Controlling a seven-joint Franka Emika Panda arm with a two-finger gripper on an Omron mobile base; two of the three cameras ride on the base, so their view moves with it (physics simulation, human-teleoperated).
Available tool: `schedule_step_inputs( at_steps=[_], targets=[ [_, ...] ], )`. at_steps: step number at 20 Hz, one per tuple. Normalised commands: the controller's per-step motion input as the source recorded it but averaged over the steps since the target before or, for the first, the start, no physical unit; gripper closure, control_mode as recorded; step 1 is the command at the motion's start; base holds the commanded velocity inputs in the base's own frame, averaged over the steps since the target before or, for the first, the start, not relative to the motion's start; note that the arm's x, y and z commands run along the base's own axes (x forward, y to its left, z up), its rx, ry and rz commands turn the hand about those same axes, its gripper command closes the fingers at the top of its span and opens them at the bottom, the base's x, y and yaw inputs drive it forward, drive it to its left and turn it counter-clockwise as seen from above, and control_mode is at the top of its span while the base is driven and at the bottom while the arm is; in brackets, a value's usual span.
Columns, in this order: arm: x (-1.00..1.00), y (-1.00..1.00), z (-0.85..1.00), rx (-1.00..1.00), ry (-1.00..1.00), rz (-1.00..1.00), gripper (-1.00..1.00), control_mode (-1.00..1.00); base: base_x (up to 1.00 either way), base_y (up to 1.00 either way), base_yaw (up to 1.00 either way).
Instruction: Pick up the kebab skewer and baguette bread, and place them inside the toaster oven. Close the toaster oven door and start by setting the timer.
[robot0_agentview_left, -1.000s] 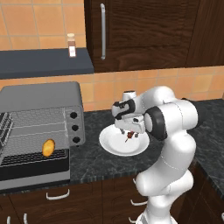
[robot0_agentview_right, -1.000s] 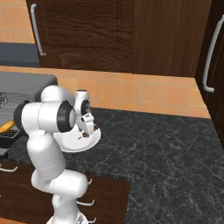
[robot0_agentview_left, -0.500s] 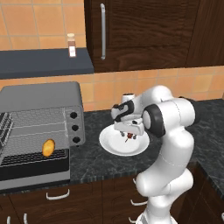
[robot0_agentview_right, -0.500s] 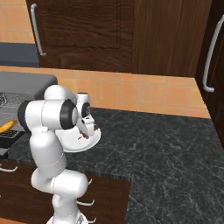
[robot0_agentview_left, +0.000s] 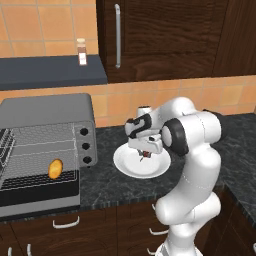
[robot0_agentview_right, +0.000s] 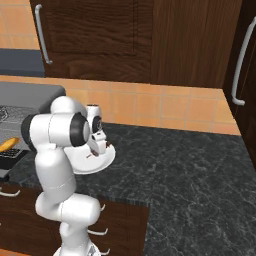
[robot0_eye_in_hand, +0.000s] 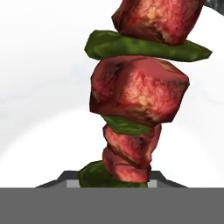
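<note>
Risk: the kebab skewer (robot0_eye_in_hand: 138, 96) of red meat chunks and green pepper could slip onto the white round plate (robot0_agentview_left: 125, 164); whether the fingers pinch it, I cannot tell.

text: none readable | labels: none | numbers: none

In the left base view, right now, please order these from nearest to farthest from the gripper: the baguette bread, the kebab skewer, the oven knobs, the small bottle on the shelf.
1. The kebab skewer, right at the gripper, over the white plate.
2. The oven knobs, to its left.
3. The baguette bread, farther left, on the rack inside the toaster oven.
4. The small bottle, up on the shelf, upper left.
</note>
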Motion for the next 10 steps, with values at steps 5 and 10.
schedule_step_inputs(
  at_steps=[5, 10],
  targets=[
    [-0.73, 0.51, 0.88, 0.0, -0.04, 0.05, 1.0, -1.0, 0.0, 0.0, 0.0],
    [-0.79, 0.85, 0.88, 0.01, 0.03, 0.16, 1.0, -1.0, 0.0, 0.0, 0.0]
  ],
)
